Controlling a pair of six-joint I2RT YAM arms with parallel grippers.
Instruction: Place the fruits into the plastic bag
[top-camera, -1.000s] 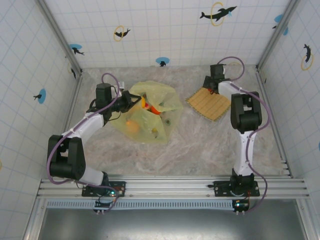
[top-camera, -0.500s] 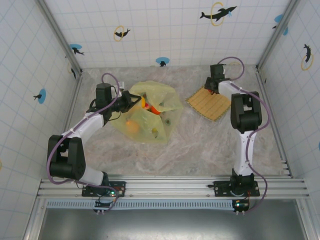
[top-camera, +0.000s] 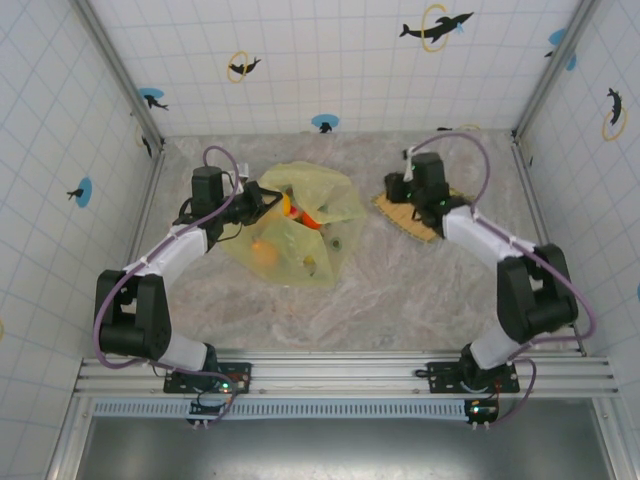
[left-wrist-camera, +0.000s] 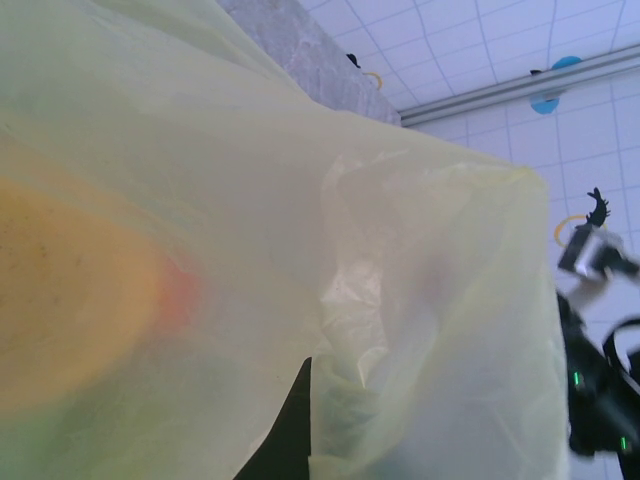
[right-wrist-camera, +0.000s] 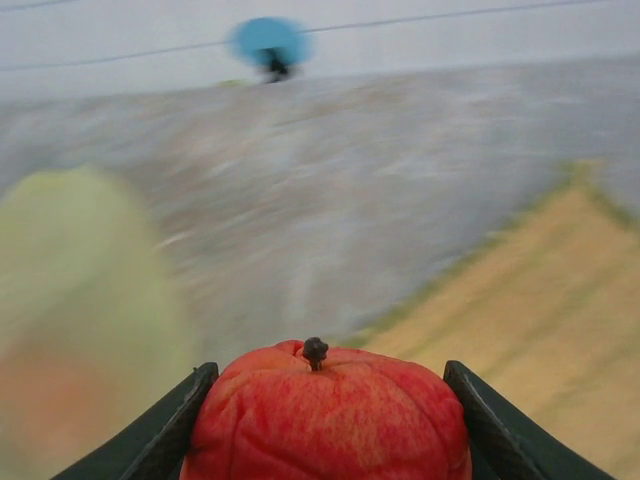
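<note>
The yellow-green plastic bag (top-camera: 300, 228) lies left of centre. An orange fruit (top-camera: 263, 251), a red-orange one (top-camera: 302, 213) and a green one (top-camera: 310, 265) show through it. My left gripper (top-camera: 262, 201) is shut on the bag's left rim; in the left wrist view one dark finger (left-wrist-camera: 292, 432) pokes out of the bunched plastic bag (left-wrist-camera: 400, 300), with an orange fruit (left-wrist-camera: 70, 290) glowing through the film. My right gripper (top-camera: 395, 188) hangs over the mat's left corner, shut on a red apple-like fruit (right-wrist-camera: 325, 415), stem up, between both fingers (right-wrist-camera: 170, 432).
A square woven mat (top-camera: 420, 214) lies right of the bag, under the right wrist, and is blurred in the right wrist view (right-wrist-camera: 520, 300). The back wall stands close behind, and metal side rails run along the marbled table (top-camera: 400, 290).
My right arm has swung from the mat's far corner to the left and nearer, toward the bag. The left arm and the bag have not moved.
</note>
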